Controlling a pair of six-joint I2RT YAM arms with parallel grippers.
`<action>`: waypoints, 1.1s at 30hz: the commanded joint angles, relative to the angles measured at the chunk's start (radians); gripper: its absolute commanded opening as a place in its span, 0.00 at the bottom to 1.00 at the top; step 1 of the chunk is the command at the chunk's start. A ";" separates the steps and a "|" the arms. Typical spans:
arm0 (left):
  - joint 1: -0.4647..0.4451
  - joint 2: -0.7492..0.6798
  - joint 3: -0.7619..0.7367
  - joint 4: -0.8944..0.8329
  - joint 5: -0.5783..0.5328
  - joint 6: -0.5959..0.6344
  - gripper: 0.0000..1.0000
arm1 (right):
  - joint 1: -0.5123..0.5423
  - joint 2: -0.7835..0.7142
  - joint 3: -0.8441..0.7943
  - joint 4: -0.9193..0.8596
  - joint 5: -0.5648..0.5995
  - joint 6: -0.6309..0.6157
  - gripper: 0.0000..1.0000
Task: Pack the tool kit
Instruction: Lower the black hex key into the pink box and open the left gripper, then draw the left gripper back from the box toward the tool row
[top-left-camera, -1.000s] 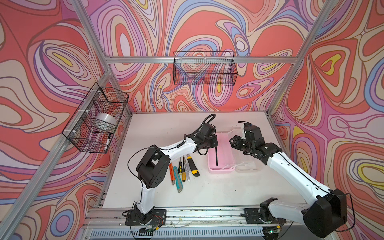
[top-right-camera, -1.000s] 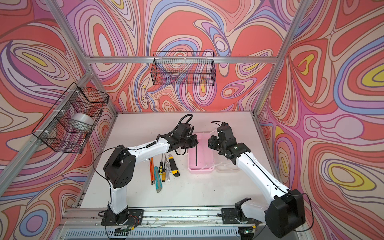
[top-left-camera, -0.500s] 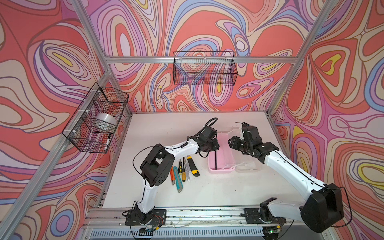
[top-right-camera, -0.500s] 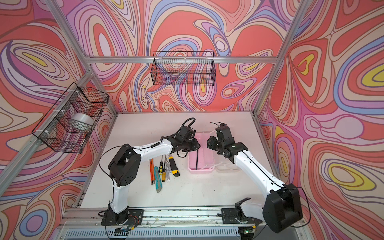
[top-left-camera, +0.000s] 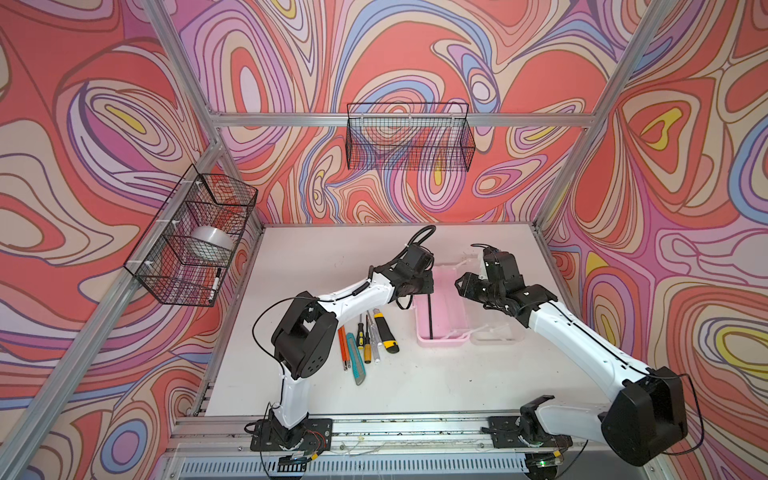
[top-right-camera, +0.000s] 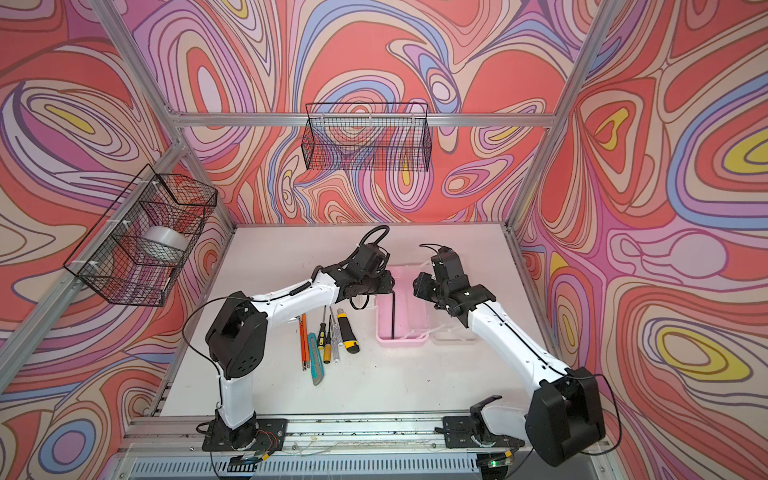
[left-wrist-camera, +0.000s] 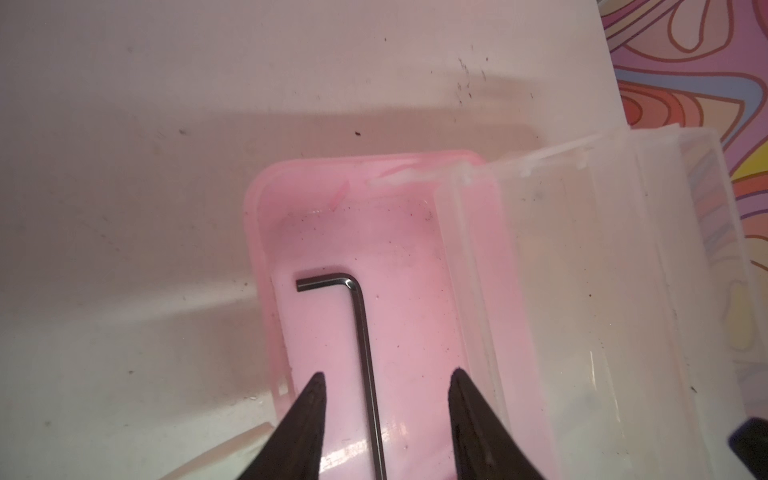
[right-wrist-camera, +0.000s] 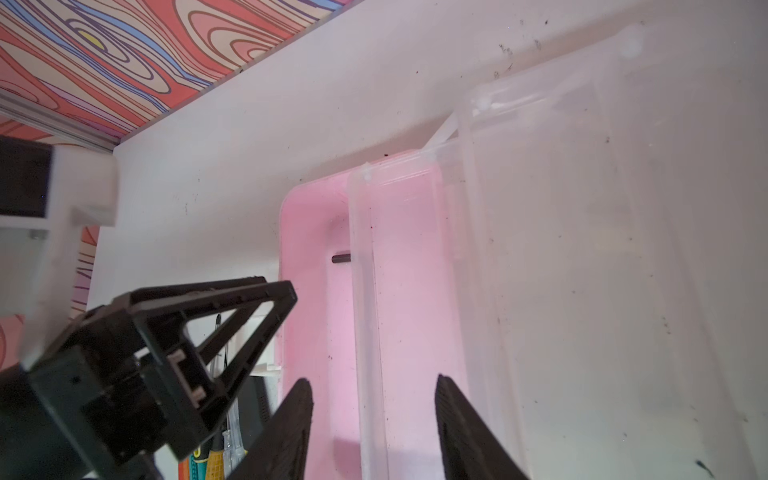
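Risk first: the left gripper (left-wrist-camera: 386, 372) hangs over the case (left-wrist-camera: 415, 257), jaws released, with the hex key (left-wrist-camera: 360, 324) lying loose between them. We judge a sloppy lift or sideways swing could snag the key or shove the light case along the counter (top-left-camera: 415, 386). The right gripper (right-wrist-camera: 372, 378) has its jaws apart astride the edge of the lid (right-wrist-camera: 582, 249), grasping nothing we can see — a bump could flip the lid shut too soon. The case sits mid-counter — pale pink and shallow, its translucent lid folded open beside it. The yellow-black knife (top-left-camera: 384, 332), teal knife (top-left-camera: 355, 359) and screwdrivers (top-left-camera: 367, 351) lie unpacked just left of it
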 joint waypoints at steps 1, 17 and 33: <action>0.011 -0.024 0.050 -0.116 -0.132 0.107 0.49 | -0.006 -0.004 -0.013 0.018 -0.018 -0.007 0.50; 0.070 0.096 0.081 -0.075 -0.090 0.129 0.46 | -0.006 0.055 0.038 0.028 -0.037 -0.004 0.50; 0.102 0.187 0.139 -0.113 -0.083 0.161 0.34 | -0.007 0.089 0.054 0.040 -0.048 0.002 0.49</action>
